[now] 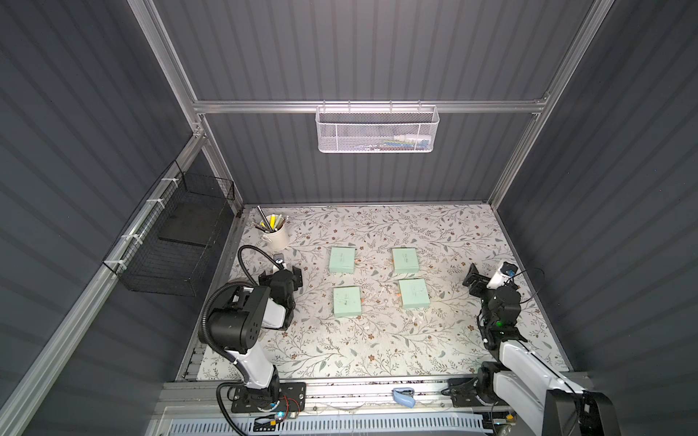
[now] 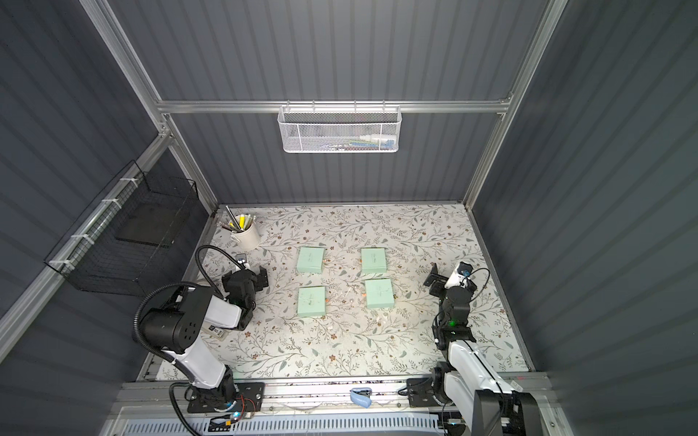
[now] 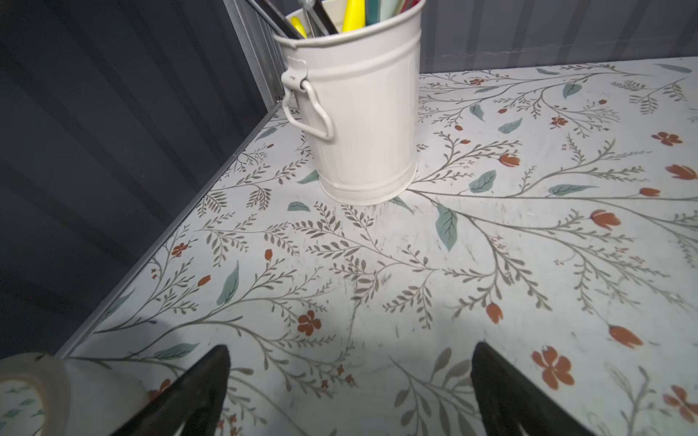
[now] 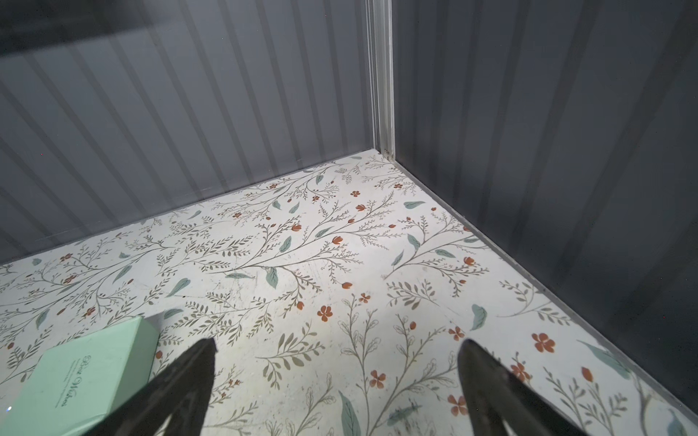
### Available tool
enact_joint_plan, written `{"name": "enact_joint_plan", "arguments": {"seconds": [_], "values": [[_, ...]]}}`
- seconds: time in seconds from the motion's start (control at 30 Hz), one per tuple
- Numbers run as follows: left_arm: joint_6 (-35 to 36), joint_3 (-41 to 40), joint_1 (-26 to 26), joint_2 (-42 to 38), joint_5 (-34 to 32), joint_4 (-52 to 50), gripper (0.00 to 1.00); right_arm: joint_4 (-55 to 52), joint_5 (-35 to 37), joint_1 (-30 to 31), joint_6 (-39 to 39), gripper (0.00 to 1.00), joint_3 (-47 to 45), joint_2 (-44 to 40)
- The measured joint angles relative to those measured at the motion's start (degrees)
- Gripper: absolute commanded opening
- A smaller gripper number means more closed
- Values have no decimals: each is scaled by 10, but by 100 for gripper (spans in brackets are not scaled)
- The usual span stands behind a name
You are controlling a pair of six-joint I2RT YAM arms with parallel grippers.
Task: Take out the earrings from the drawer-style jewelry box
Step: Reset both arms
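Left gripper (image 3: pixel 351 347) and right gripper (image 4: pixel 337 341) hang spread and empty at the sides of the table (image 1: pixel 377 339), well apart from four mint jewelry boxes (image 1: pixel 347 301) mid-table, seemingly shut; earrings unseen, presumably inside. Likely the opening step: next, brace one box, pull its drawer.

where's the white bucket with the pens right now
In both top views the white bucket stands upright in the far left corner of the table, just beyond the left gripper.
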Motion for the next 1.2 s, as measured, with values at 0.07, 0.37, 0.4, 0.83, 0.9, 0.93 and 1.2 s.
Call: {"name": "enact_joint_plan", "arguments": {"seconds": [0.07,0.37,0.4,0.83,0.9,0.93,1.2], "values": [[-1,18,7,0,5,-14,100,19,-7,0,-2,99,0,29],[-1,28,18,0,11,-34,100,188,-48,0,-36,99,6,224],[-1,28,18,0,12,-34,100,217,-54,0,-40,99,5,248],[-1,28,18,0,14,-36,100,200,-52,3,-52,99,105,300],[-1,28,18,0,15,-36,100,181,-50,3,-52,99,104,299],[-1,28,18,0,14,-36,100,179,-48,3,-52,99,104,301],[-1,28,18,0,15,-36,100,171,-43,3,-52,99,104,302]]}}
